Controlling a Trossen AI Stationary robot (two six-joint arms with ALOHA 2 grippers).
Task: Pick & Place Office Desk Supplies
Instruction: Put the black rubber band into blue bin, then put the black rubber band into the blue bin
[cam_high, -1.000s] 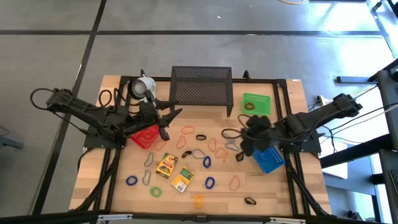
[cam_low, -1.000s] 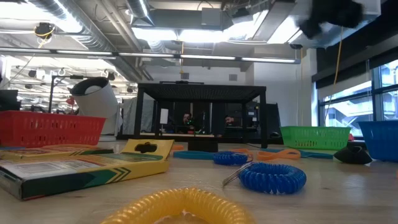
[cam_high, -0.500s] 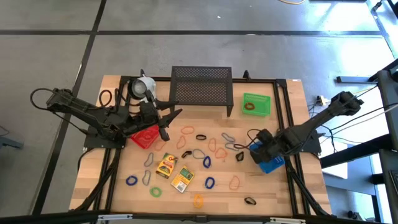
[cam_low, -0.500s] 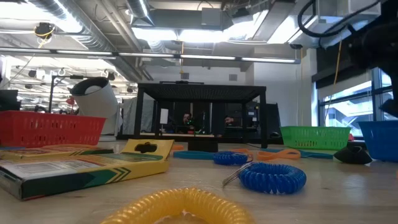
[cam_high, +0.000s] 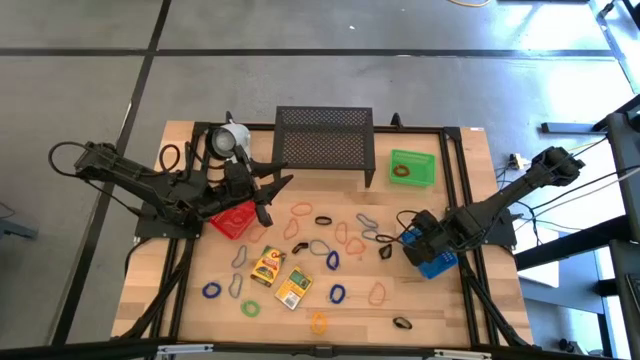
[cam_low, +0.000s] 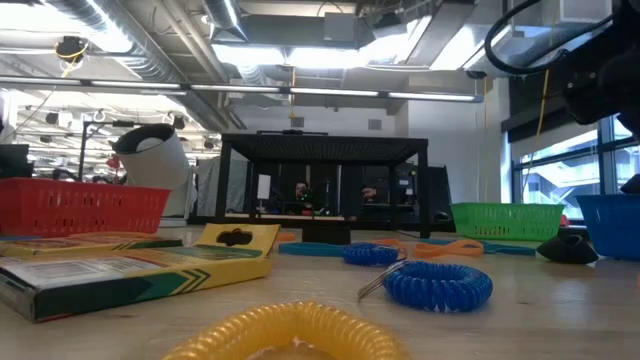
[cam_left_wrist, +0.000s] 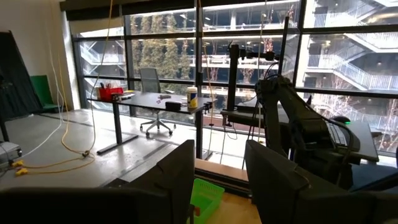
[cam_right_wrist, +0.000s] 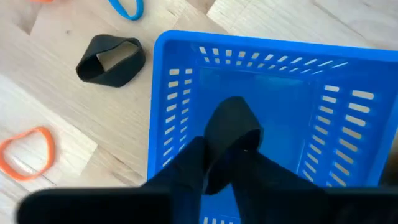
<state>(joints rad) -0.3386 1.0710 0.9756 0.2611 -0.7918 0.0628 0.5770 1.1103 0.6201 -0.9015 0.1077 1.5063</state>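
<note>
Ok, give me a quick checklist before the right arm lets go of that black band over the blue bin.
1. Right pincer over the blue bin: ok.
2. Black band between its fingers, inside the bin's walls: ok.
3. Band fully released: not ok, it sits at the fingertips.
4. Bin upright on the table: ok.
5. Another black band lying on the table beside the bin, to collect next: ok.
6. Left pincer parked near the red bin, out of the way: ok.

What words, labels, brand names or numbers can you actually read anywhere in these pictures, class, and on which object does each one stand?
No text can be read for certain.
Two yellow packets: printed, but too small from above.
The same kind of packet in the low view: print seen edge-on, not legible.
Red bin, green bin, blue bin, white lamp: no lettering visible.
</note>
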